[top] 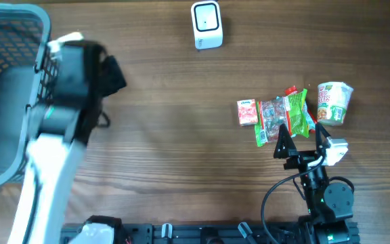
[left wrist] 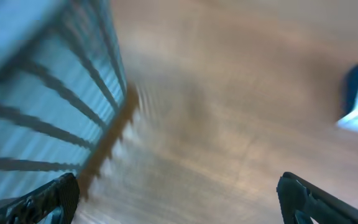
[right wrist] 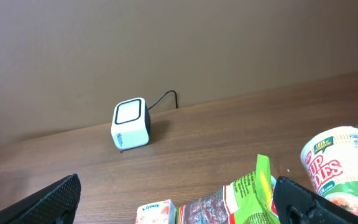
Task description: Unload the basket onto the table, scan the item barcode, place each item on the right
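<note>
Wooden table (top: 181, 135): 1 scanner (top: 206, 25), 1 basket (top: 5, 41), 4 snacks (top: 271, 116). Left gripper (left wrist: 179, 193) and right gripper (top: 302, 132) gape empty. Only the right wrist shows the cable (right wrist: 164, 98).

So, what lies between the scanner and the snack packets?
Nothing: the wooden table is bare between scanner and snack packets; the overhead view shows it.

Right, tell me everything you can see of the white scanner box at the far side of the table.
The scanner is a small white cube with rounded corners, plastic by the look. Its upper face holds a pale square window framed in dark trim, and a small blue marking sits low on its front. A thin dark cable curves away behind it. It stands upright on the wooden table near the far edge, apart from the other items; nothing but table and cable touches it.
</note>
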### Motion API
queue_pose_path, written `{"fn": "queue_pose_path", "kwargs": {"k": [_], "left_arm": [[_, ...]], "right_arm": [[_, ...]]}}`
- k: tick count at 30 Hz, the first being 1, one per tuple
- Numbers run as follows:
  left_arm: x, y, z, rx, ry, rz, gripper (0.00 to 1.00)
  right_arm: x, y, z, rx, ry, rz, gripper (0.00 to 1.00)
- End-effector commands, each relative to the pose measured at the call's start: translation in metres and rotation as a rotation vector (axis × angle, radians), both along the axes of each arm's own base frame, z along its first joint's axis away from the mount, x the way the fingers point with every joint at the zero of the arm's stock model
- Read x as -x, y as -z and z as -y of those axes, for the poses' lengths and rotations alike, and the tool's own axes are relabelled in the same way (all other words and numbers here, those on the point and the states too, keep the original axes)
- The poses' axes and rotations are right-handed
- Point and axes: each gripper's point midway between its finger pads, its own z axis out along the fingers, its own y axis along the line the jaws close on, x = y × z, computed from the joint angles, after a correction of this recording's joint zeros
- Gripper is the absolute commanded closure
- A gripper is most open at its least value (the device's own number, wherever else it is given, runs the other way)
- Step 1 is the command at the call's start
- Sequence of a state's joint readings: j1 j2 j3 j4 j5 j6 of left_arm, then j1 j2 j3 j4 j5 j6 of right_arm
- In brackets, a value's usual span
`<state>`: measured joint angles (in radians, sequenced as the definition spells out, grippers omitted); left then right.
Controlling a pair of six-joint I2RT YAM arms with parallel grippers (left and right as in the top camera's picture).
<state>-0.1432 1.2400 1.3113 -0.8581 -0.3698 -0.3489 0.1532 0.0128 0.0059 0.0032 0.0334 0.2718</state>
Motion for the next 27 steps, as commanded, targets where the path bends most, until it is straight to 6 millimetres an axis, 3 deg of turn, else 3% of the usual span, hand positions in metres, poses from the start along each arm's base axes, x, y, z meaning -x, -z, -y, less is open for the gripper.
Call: {"fn": "queue_pose_path", "kwargs": {"k": [1,5,9,13,16,18,20,27], "left_arm": [[0.036,-0.058,-0.007,0.012,-0.001,0.185,0.00],[0.075,-0.101,-0.013,0.035,-0.002,0.349,0.00],[0.114,-0.117,-0.022,0.049,-0.021,0.430,0.00],[0.153,-0.099,-0.030,0.080,-0.044,0.478,0.00],[0.175,-0.067,-0.028,0.109,-0.033,0.499,0.00],[0.181,-0.056,-0.025,0.125,-0.013,0.546,0.00],[0.181,-0.056,-0.016,0.142,0.046,0.706,0.00],[0.169,-0.100,0.024,0.137,0.342,1.183,0.00]], "right_arm": [[0.001,-0.003,-0.001,-0.003,-0.010,0.012,0.00],[0.001,-0.003,-0.001,-0.003,-0.010,0.012,0.00],[0.001,-0.003,-0.001,-0.003,-0.010,0.012,0.00],[0.001,-0.003,-0.001,-0.003,-0.010,0.012,0.00],[0.001,-0.003,-0.001,-0.003,-0.010,0.012,0.00],[0.001,-0.003,-0.001,-0.003,-0.010,0.012,0.00],[0.001,-0.003,-0.001,-0.003,-0.010,0.012,0.00],[0.001,-0.003,-0.001,-0.003,-0.010,0.012,0.00]]}}
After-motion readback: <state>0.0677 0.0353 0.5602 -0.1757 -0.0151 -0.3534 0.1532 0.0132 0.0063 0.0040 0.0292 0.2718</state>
